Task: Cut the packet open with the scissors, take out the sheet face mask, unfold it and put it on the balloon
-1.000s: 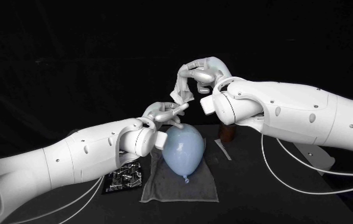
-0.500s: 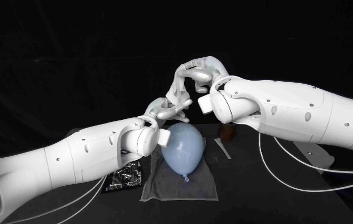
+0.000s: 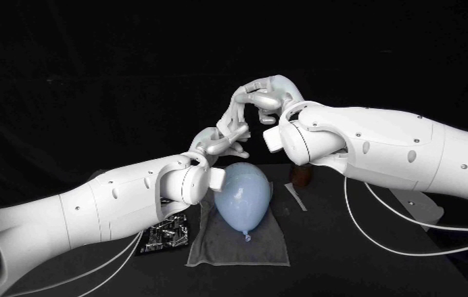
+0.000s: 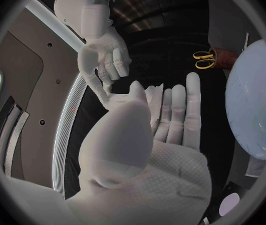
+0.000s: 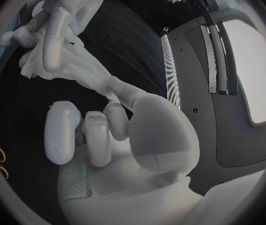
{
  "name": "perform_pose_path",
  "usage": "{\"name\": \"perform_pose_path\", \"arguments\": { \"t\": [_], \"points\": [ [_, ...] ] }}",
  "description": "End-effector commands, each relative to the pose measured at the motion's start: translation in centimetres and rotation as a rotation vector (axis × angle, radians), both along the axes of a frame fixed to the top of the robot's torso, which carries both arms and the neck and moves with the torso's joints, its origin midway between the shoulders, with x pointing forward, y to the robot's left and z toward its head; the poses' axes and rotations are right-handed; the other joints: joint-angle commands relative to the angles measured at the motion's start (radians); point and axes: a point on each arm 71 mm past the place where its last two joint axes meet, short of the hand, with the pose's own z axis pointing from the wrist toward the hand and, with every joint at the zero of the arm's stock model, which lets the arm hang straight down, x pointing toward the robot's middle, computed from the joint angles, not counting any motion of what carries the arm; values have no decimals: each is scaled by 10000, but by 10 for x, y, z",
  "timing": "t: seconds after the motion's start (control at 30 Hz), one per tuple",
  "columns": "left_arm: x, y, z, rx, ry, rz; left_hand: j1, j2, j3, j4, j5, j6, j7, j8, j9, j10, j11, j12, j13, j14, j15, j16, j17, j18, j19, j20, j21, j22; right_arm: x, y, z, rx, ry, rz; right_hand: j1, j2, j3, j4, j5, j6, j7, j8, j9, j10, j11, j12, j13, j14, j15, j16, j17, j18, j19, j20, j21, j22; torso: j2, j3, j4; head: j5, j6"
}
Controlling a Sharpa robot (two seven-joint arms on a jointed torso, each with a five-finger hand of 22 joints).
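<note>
Over the last second the left hand (image 3: 220, 143) had risen toward the right hand (image 3: 266, 98), shortening the stretch of sheet face mask (image 3: 235, 117) between them. Only the right hand pinched the mask, which was a folded strip held in the air above the balloon (image 3: 242, 194). The balloon lay on a cloth (image 3: 263, 246). To unfold it well, I judged each pinch should catch a separate edge and draw apart gently, lest the thin sheet tear.

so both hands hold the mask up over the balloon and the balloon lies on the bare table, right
Not quite. The head view shows the balloon lying on a dark grey cloth, not on the bare table. Only the right hand holds the mask up over it.
</note>
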Motion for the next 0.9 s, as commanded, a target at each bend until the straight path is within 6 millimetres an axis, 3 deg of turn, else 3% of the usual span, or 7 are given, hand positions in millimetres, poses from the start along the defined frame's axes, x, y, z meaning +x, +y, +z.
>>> {"name": "perform_pose_path", "arguments": {
  "t": [0.03,0.13,0.27,0.47,0.63,0.67,0.9],
  "points": [
    [2,3,1,-161,83,457,393,500,314,-93,-15,355,-175,149,29,141,-52,-6,-59,43,-100,48,-36,161,86,-27,-46,-18,0,0,2,-97,-182,140,-57,60,34,5,68,47,-4,24,18,164,-72,50,480,1060,-42,60,2627,-10,349,-4,41,1947,1,7,6,5,-5],
    [2,5,0,-126,128,540,1111,1010,854,-260,-20,606,-355,225,5,404,-139,-235,-258,50,-202,22,-110,155,118,-128,-26,-14,0,-2,2,-102,-204,92,-57,60,34,5,68,47,-4,24,18,164,-72,50,480,1060,-42,60,2627,-10,349,-4,41,1947,4,6,3,17,-13],
    [3,8,0,-77,173,613,1679,1035,1549,-338,-6,691,-301,194,-64,853,-201,-708,-624,103,-265,-36,-248,137,111,-245,76,54,1,-4,2,-107,-238,22,-66,56,60,-1,67,48,-7,30,20,167,-74,50,481,1060,-43,60,2627,-9,349,-6,38,1946,1,3,-4,19,-17],
    [4,11,-1,20,194,599,1972,451,2598,-510,-12,771,-185,-77,-261,1547,-330,-794,-788,206,-381,-158,-449,118,-73,-367,413,321,4,-8,2,-115,-320,-104,-66,56,60,-1,67,48,-7,30,20,167,-74,50,481,1060,-43,60,2627,-9,349,-6,38,1946,-3,3,2,-1,-15],
    [4,11,-2,42,211,404,1814,-187,3413,-720,3,1030,-127,-228,-374,1612,-328,-905,-877,248,-395,-289,-611,94,-371,-422,864,692,6,-11,3,-127,-390,-199,-66,56,60,-1,67,48,-7,30,20,167,-74,50,481,1060,-43,60,2627,-9,349,-6,38,1946,4,3,-1,0,-17],
    [4,11,-2,35,218,339,1543,-478,3942,-861,50,1140,-105,-312,-431,1605,-302,-924,-897,256,-364,-312,-674,79,-621,-409,1167,950,7,-12,3,-131,-405,-223,-66,56,60,-1,67,48,-7,30,20,167,-74,50,481,1060,-43,60,2627,-9,349,-6,38,1946,4,3,-1,0,-17],
    [3,11,-2,12,254,-35,930,-854,4532,-1046,-13,1252,-119,-332,-444,1658,-303,-866,-883,281,-345,-215,-685,91,-895,-348,1452,1197,11,-15,3,-157,-492,-362,-77,52,92,-7,68,48,-8,34,23,169,-76,48,481,1060,-45,60,2627,-12,355,-8,53,1950,7,1,0,-22,-32]
  ]
}}
